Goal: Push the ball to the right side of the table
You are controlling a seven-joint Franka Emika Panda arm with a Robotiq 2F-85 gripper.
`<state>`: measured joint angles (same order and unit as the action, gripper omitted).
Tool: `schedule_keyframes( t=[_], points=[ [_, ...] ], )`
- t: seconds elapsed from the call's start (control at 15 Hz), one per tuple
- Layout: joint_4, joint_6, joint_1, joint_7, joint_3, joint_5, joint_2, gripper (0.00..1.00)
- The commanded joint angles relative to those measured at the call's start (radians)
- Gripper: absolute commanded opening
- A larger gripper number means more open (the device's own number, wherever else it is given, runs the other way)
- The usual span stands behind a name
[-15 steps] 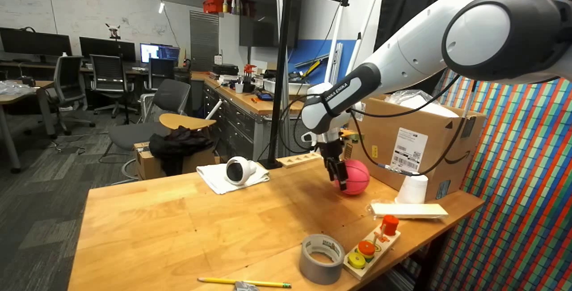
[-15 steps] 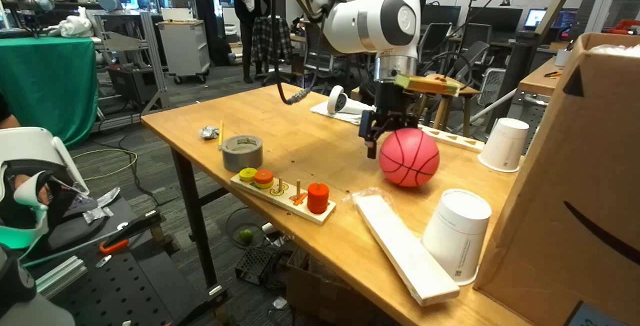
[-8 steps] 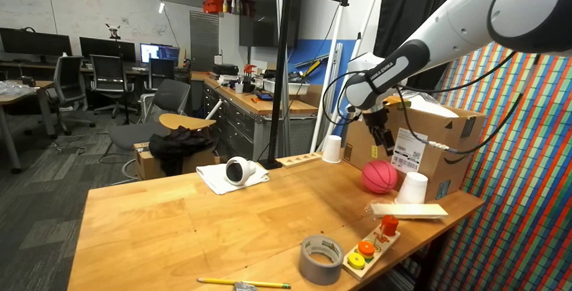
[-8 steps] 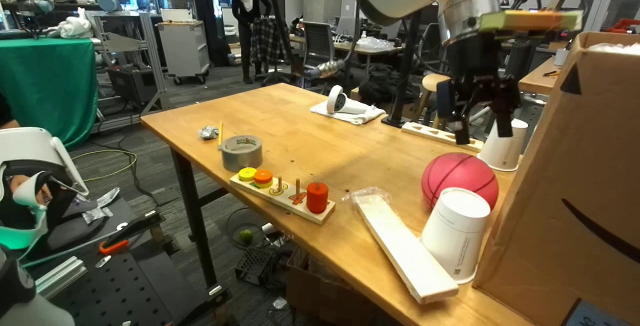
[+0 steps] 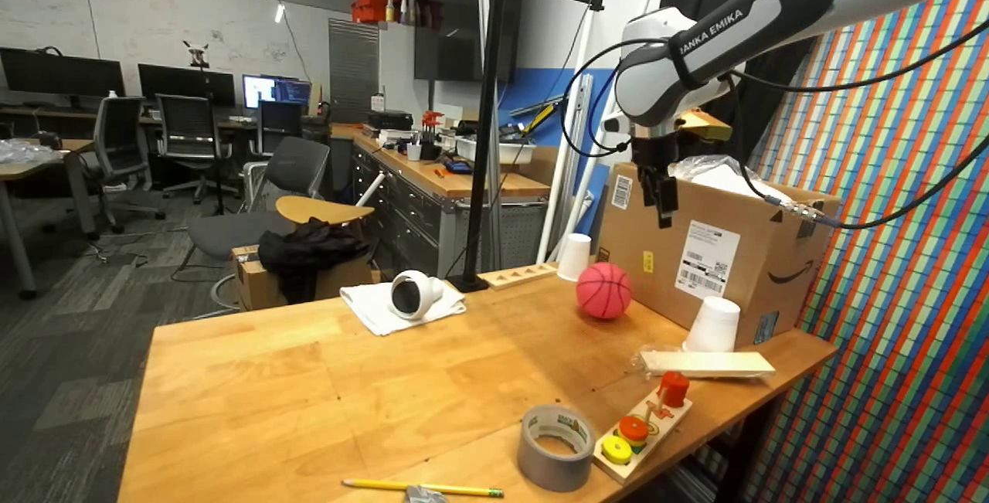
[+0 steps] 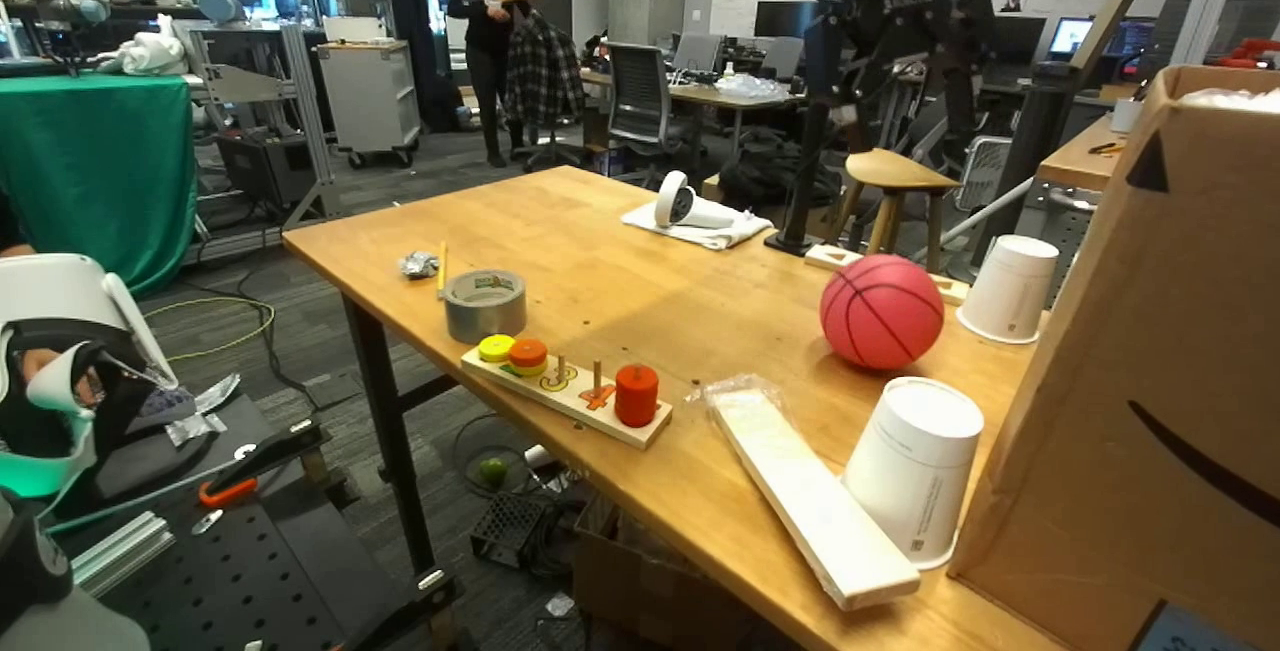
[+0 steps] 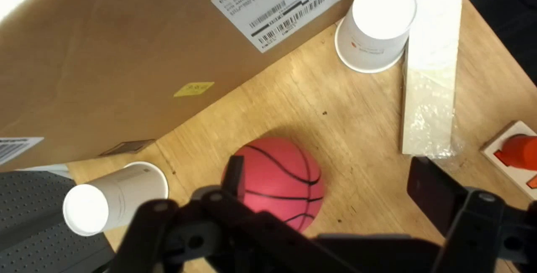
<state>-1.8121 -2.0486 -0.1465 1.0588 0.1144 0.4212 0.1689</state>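
Observation:
The pink ball point(image 5: 603, 290) with black lines rests on the wooden table point(image 5: 309, 379), near the cardboard box. It also shows on the table in an exterior view point(image 6: 882, 311) and in the wrist view point(image 7: 270, 168), where a finger covers part of its left side. My gripper point(image 5: 662, 213) hangs well above the table, higher than the ball and apart from it. In an exterior view its fingers point(image 6: 905, 126) are spread with nothing between them. In the wrist view the gripper point(image 7: 329, 180) is wide open, its left finger overlapping the ball from above.
The cardboard box point(image 5: 711, 248) stands behind the ball. White cups point(image 5: 574, 257) point(image 6: 915, 471) stand on either side. A wrapped white bar point(image 6: 810, 501), a peg toy point(image 6: 570, 396), grey tape point(image 6: 485, 306) and a white device on a cloth point(image 5: 413, 294) lie on the table.
My gripper rose from beside the ball to high above the table. The ball first rolled toward the box and the nearer cup, then back toward the cup at the far edge.

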Motion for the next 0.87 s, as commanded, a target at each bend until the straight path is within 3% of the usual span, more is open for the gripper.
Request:
schedule_keyframes(
  t=[0.0,0.8],
  points=[
    [-0.012,0.002,0.004,-0.008,-0.003,-0.003,-0.014,1.0],
    [-0.03,0.002,0.002,-0.015,-0.001,-0.004,-0.02,1.0]
  ],
)
